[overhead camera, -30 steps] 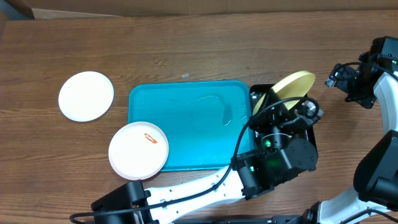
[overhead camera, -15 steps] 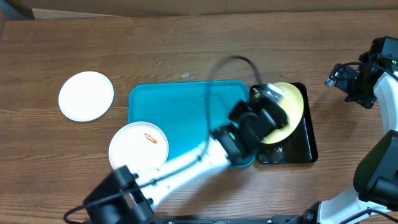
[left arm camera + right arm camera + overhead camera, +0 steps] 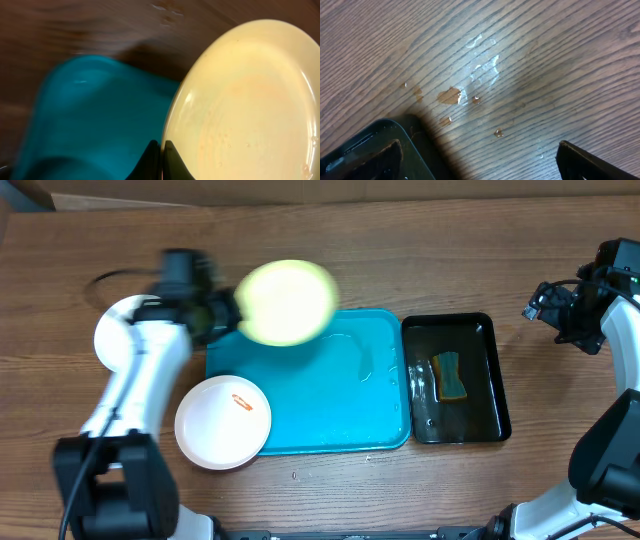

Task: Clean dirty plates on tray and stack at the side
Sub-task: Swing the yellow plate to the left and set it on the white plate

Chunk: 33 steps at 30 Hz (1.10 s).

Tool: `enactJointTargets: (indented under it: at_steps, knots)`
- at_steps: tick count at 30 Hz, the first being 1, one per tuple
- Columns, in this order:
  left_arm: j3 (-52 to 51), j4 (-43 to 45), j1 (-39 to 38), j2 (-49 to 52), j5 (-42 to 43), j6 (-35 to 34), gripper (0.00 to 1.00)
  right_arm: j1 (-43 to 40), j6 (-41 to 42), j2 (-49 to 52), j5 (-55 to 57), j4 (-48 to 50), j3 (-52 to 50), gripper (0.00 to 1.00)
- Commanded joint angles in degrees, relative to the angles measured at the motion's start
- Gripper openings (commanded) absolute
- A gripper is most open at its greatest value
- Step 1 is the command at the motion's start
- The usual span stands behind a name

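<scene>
Wooden surface, seen from above and from each wrist. On it we mark the turquoise tray, the widest object, and just beside its right rim the smaller black tray, which holds shallow liquid.

Three plates come next in size. The pale yellow-green plate is off the surface, held above the turquoise tray's far-left corner. The left hand is clamped on its rim, one finger on each face, as the left wrist view confirms. Overhead the plate is smeared by blur, so we cannot judge its tilt with confidence. The soiled white plate lies across the tray's near-left corner. The other white plate rests on the surface left of the tray, partly hidden by the left arm.

The right hand hangs near the right edge of the surface, its fingers wide apart with nothing between them.

Smaller items are the sponge lying in the black tray, the orange-red smear on the soiled plate, and water droplets on the surface below the right hand.

Fine beads of water also dot the held plate's face. We judge this plate stiff and light, but wet and therefore slippery. Whether it is ceramic, and so breakable, we cannot tell. A pinch at the rim gives little contact and a long lever, so the plate may pivot or slide out. A deeper bite over the rim looks the safer hold.
</scene>
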Motion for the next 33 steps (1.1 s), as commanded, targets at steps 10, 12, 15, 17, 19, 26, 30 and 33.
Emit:
enactJointTargets:
  at_steps: [10,12,15,17,19,26,30,33]
  knots:
    - [-1.77,-1.40,32.61,-2.03,-3.96,3.50,0.04,0.00,0.61,-0.17,-0.11,0.35,0.83,1.00]
    - [-3.21,1.73,34.49,-2.03,-3.93,3.50,0.04,0.00,0.61,-0.17,-0.11,0.35,0.83,1.00]
    - [-4.68,5.38,35.06,-1.73,-3.98,3.10,0.04,0.00,0.61,-0.17,-0.11,0.33,0.83,1.00]
    - [-4.85,6.38,34.82,-1.11,-4.50,3.08,0.04,0.00,0.61,-0.17,-0.11,0.33,0.83,1.00]
    - [-4.85,6.99,34.62,-0.50,-6.23,1.60,0.04,0.00,0.61,-0.17,-0.11,0.33,0.83,1.00]
    - [-4.85,8.66,34.58,2.21,-6.93,0.72,0.04,0.00,0.61,-0.17,-0.11,0.33,0.83,1.00]
    - [-4.85,9.46,34.58,4.33,-6.91,0.72,0.04,0.00,0.61,-0.17,-0.11,0.35,0.83,1.00]
    - [-4.85,10.49,34.45,5.51,-6.10,0.72,0.04,0.00,0.61,-0.17,-0.11,0.33,0.83,1.00]
